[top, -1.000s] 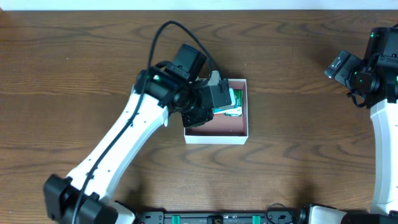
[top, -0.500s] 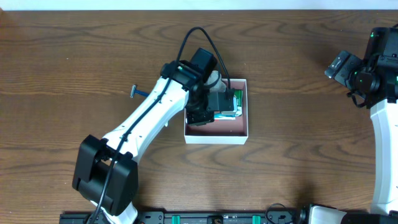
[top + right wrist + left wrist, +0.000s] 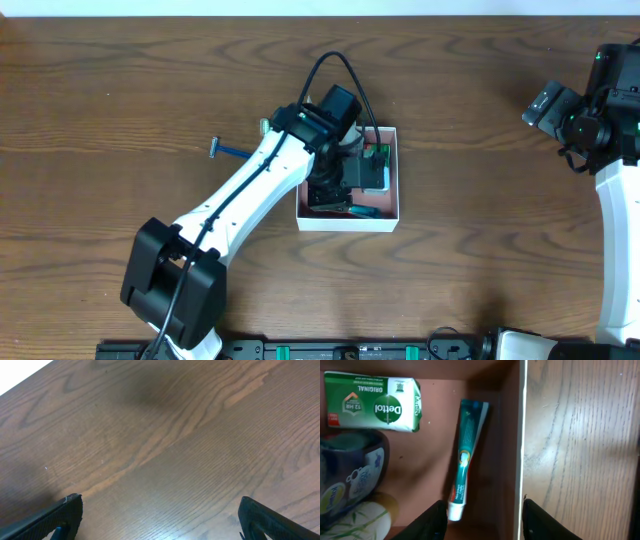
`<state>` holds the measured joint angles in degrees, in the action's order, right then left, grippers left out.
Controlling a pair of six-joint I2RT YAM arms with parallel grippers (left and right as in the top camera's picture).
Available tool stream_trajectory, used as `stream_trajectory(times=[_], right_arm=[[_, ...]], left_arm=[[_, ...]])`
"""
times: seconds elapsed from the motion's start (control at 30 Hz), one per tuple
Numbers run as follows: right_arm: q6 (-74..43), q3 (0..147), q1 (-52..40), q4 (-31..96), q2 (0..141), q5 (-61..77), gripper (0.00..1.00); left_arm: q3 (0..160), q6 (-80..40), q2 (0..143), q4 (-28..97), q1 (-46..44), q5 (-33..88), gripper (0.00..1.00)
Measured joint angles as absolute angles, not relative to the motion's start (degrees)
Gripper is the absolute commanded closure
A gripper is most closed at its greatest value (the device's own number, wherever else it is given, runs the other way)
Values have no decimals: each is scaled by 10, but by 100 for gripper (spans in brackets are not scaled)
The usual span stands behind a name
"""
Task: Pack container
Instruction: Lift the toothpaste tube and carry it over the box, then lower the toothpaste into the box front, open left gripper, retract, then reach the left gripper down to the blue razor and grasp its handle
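Observation:
The container (image 3: 350,224) is a shallow white-walled box with a reddish-brown floor at the table's middle. In the left wrist view its floor holds a green Dettol soap packet (image 3: 372,401), a teal toothpaste tube (image 3: 467,460) lying along the white wall (image 3: 522,435), and a dark blue jar (image 3: 350,475). My left gripper (image 3: 482,522) is open and empty just above the tube's cap end, one finger inside the box and one outside the wall; overhead it hangs over the box (image 3: 338,198). My right gripper (image 3: 160,520) is open and empty over bare wood at the far right (image 3: 555,108).
A blue razor (image 3: 225,151) lies on the table left of the container. The left arm's cable (image 3: 340,70) loops above the box. The wooden table (image 3: 480,200) stretches between the box and the right arm.
My left arm has swung further over the container. The toothpaste tube now lies on the floor by the front wall, where it did not show before. The right arm has not moved.

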<state>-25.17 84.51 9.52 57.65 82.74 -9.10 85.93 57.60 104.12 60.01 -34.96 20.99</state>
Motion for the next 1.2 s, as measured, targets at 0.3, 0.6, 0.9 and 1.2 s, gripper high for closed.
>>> stream_trajectory(times=[0.3,0.6,0.9,1.2], right_arm=[[-252,845,95,576,827,-91,1],[-252,845,95,576,827,-91,1],[-252,845,95,577,828,-91,1],[-252,845,95,577,828,-91,1]], left_arm=[[860,465,906,601,-369,210,48],[861,227,729,580,-305,87,42],[861,-55,780,542,-107,-1,40],[861,-251,969,520,-59,-15,41]])
